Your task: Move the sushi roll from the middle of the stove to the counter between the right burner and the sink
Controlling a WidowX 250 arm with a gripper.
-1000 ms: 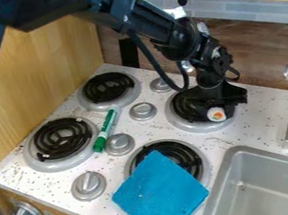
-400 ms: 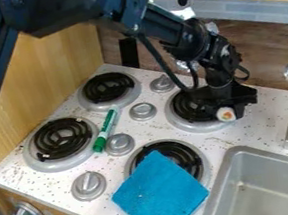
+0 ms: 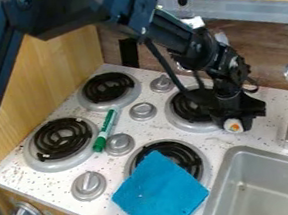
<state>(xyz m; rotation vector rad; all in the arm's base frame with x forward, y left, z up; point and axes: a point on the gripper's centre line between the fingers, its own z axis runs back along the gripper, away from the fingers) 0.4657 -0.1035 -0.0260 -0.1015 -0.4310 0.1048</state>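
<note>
Speckled white stovetop point(image 3: 170, 84) lies under your gripper point(image 3: 237, 118); its fingers look closed on a small round roll point(image 3: 233, 126), which sits at the tips, beside a coil burner point(image 3: 188, 109) and behind the sink point(image 3: 265, 156); the roll looks white around the outside, its orange-and-green centre facing the camera; you seem mid-carry, so the next move likely calls for a steady grip and a clear path to a resting spot.

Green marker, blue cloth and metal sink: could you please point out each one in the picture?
Green marker point(image 3: 105, 130): camera view, on the middle of its barrel.
Blue cloth point(image 3: 160, 193): camera view, on the middle of its upper face.
Metal sink point(image 3: 270, 190): camera view, on its bare bottom.
</note>
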